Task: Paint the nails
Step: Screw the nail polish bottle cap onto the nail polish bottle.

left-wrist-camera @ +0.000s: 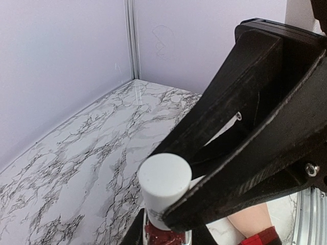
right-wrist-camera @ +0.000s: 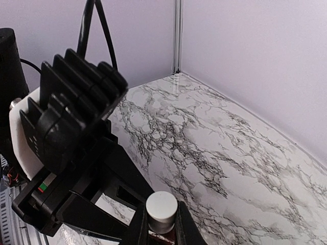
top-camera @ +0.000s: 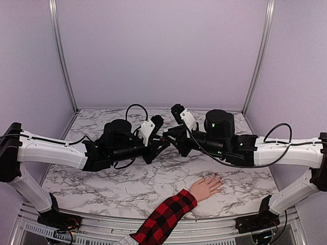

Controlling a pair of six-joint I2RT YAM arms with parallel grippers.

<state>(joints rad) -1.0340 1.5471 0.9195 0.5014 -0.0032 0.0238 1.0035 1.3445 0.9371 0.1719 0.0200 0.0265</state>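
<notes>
Left wrist view shows the left gripper (left-wrist-camera: 166, 239) closed on the dark-red bottle (left-wrist-camera: 163, 236), its two black fingers only slivers at the bottom edge on either side of the glass. The white cap (left-wrist-camera: 164, 178) stands on top of the bottle, and the right gripper's broad black fingers are clamped across it from the right. From the right wrist, the right gripper (right-wrist-camera: 162, 227) has one finger tight against each side of that cap, with the left gripper's black-and-white body close on the left. From above, both arms reach inward and their fingertips meet over the middle of the marble table (top-camera: 102, 178), with the bottle hidden between them. Nearer the bases and a little to the right lies the pale hand (top-camera: 207, 187), palm down on the table, well apart from the grippers, its plaid sleeve (top-camera: 166, 217) running off the near edge. The nails (top-camera: 218, 179) sit at the fingertips pointing right, too small to tell apart or to judge their colour
</notes>
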